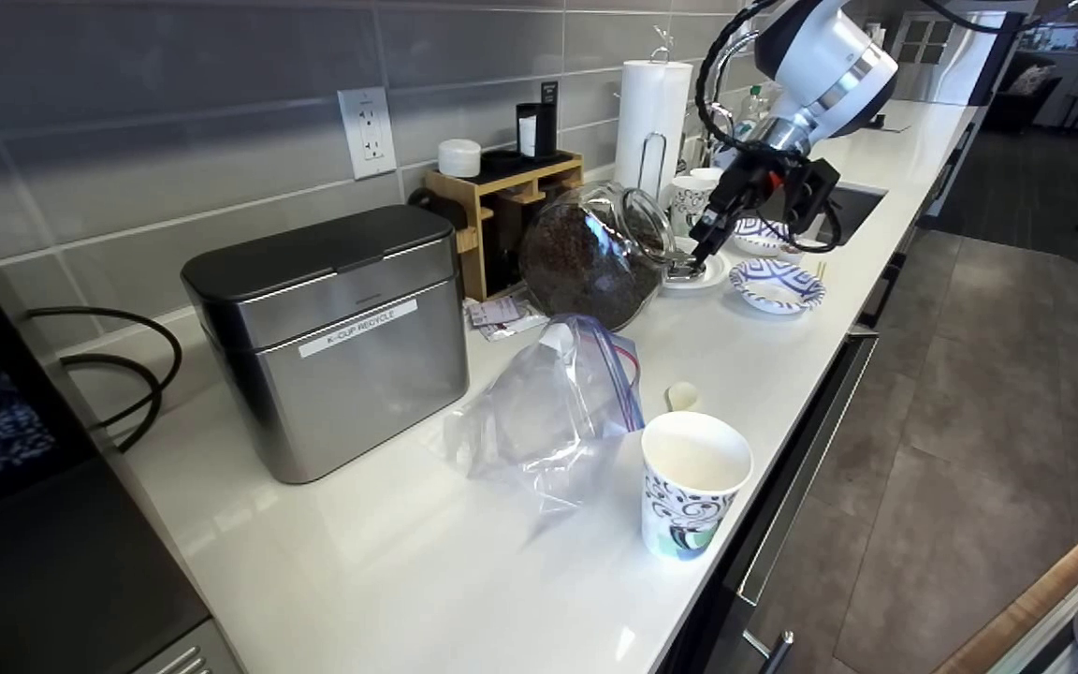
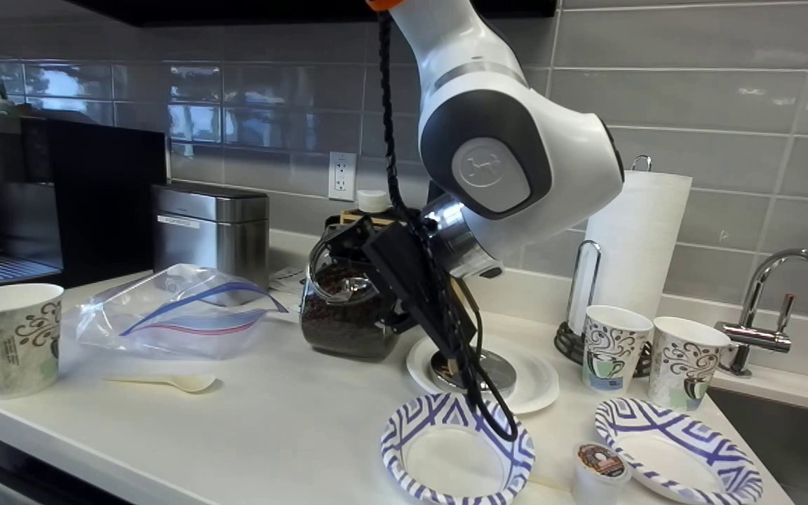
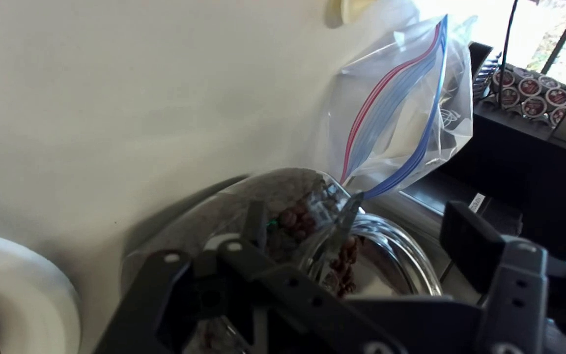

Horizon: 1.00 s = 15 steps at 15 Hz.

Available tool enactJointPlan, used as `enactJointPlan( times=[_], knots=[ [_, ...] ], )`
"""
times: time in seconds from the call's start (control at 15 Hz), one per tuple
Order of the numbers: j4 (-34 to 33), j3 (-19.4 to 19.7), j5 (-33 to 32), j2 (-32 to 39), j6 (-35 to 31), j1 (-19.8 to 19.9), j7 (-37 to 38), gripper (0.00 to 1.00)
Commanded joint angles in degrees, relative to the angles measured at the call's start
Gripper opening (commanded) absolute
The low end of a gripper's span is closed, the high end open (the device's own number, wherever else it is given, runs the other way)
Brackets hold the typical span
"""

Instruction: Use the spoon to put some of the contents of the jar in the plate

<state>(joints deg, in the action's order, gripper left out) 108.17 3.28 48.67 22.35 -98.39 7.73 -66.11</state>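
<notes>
The glass jar (image 1: 576, 257) is dark with brown contents, its round open mouth slanting toward the arm. My gripper (image 2: 367, 280) is right at that mouth. In the wrist view the fingers (image 3: 472, 246) stand wide apart, with part of the jar's rim (image 3: 406, 246) showing between them and no clear grip. A grey strip across the rim is too unclear to name. The cream spoon (image 2: 190, 382) lies on the counter, well away from the gripper. Two blue-patterned plates (image 2: 449, 459) stand nearby. A plain white plate (image 2: 543, 386) holds a round metal lid (image 2: 499, 375).
A clear zip bag (image 1: 548, 402) lies in front of the jar, with a paper cup (image 1: 684, 496) near the counter edge. A steel bin (image 1: 361, 374) stands by the wall. Paper towels (image 2: 639, 245), two cups (image 2: 614, 351) and a coffee pod (image 2: 600, 466) are beside the sink (image 2: 797, 435).
</notes>
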Motion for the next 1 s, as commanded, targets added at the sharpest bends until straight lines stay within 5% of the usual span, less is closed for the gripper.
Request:
enactJointPlan(
  times=[0.0,0.53,0.93],
  knots=[
    [-2.64,-0.98,0.80,2.35,2.55,0.99,2.34,0.60],
    [-4.20,-1.43,1.35,3.82,4.18,1.24,4.51,0.01],
    [-4.75,-1.47,1.59,4.07,5.28,1.60,5.71,0.01]
  ],
)
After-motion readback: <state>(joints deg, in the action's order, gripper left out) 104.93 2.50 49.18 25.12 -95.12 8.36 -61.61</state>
